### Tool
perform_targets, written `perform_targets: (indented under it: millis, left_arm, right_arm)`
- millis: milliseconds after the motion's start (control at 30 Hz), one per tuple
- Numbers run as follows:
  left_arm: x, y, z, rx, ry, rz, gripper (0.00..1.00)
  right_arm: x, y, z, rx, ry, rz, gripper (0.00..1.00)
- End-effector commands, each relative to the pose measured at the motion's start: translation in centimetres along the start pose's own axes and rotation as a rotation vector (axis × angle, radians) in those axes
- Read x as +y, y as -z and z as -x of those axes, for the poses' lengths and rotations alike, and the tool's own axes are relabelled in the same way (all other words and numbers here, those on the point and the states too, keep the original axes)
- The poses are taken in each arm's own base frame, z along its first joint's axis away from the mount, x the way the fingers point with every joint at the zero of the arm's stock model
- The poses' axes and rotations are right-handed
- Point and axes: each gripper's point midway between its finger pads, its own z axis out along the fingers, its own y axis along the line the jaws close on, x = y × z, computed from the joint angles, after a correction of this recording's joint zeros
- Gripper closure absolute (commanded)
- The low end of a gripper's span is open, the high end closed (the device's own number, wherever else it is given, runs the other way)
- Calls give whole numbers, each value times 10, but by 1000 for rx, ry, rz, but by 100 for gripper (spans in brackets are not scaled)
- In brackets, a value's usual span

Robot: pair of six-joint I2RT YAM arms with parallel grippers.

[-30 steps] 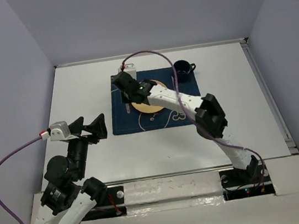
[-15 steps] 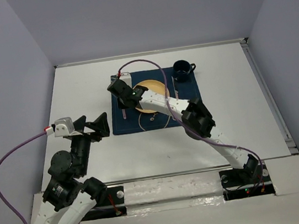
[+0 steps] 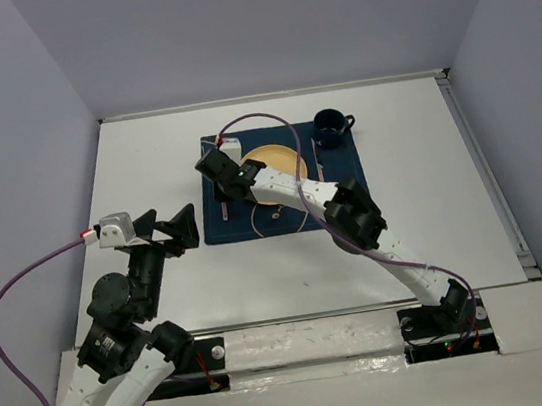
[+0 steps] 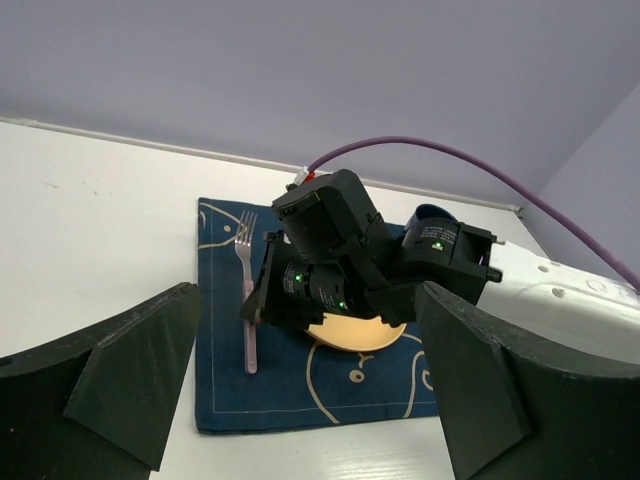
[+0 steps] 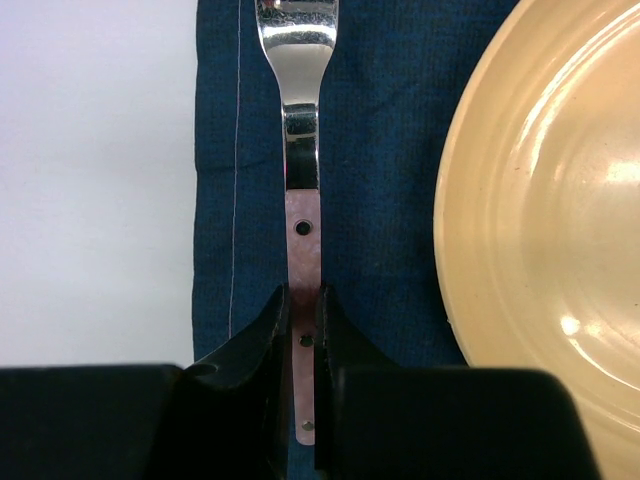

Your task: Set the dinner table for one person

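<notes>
The white dinner table (image 3: 144, 160) carries a dark blue mat (image 3: 253, 221) with a tan plate (image 3: 281, 166) on it. My right gripper (image 3: 219, 175) is over the mat's left strip, shut on the pink handle of a fork (image 5: 302, 225). The fork lies along the mat left of the plate, tines pointing away, and also shows in the left wrist view (image 4: 246, 300). I cannot tell whether the fork rests on the cloth. My left gripper (image 3: 182, 231) is open and empty, above the table left of the mat.
A dark blue mug (image 3: 329, 126) stands at the mat's far right corner. Another utensil (image 3: 318, 161) lies right of the plate. The right arm's purple cable (image 3: 259, 119) loops over the mat. Walls close the table's far and side edges.
My right gripper came down to the mat's left strip, carrying the fork. The left arm shifted slightly a second ago, then stayed still.
</notes>
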Motion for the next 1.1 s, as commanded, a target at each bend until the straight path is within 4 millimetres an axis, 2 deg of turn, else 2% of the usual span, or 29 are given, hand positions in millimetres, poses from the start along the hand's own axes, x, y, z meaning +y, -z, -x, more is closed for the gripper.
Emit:
perform_targets:
  millis: [0, 167, 300, 400, 433, 533, 700, 800, 833, 900, 933, 967, 1000, 1033, 1067]
  left_arm:
    - [-6, -1, 21, -53, 26, -15, 1]
    - [-7, -1, 20, -51, 24, -19, 1]
    - [-7, -2, 19, -46, 23, -17, 1]
    - [-7, -2, 19, -46, 21, -16, 1]
    - [-7, -2, 19, -47, 23, -17, 1]
    - [-7, -2, 19, -47, 23, -16, 1]
    - [-6, -1, 20, -48, 20, -13, 1]
    - [-4, -1, 21, -55, 22, -7, 1]
    - [-3, -1, 21, -54, 21, -4, 1]
    - [-4, -1, 21, -54, 19, -7, 1]
    - [-4, -1, 21, -53, 17, -8, 1]
    - [-4, -1, 21, -54, 15, -7, 1]
    - [-3, -2, 21, -54, 11, -2, 1]
    - [-1, -2, 20, -52, 7, 6, 1]
    - [1, -2, 20, -57, 6, 16, 1]
  right_arm:
    - [10, -4, 9, -42, -54, 27, 100]
    - [4, -11, 3, -43, -68, 6, 100]
    - [4, -11, 7, -60, -65, 0, 100]
    - [5, -10, 9, -63, -67, 3, 83]
    - [5, -10, 9, -63, -69, 3, 74]
    - [6, -8, 11, -68, -73, 11, 62]
    - [11, 3, 20, -84, -72, 38, 53]
    - [18, 15, 31, -97, -67, 69, 50]
    - [22, 24, 40, -112, -70, 88, 50]
    - [30, 35, 46, -136, -59, 115, 50]
    - [35, 52, 62, -169, -70, 143, 50]
    - [41, 62, 64, -184, -56, 164, 49]
    - [46, 70, 74, -215, -67, 192, 49]
    - [45, 74, 65, -208, -49, 196, 49]
    - [49, 97, 82, -244, -61, 228, 49]
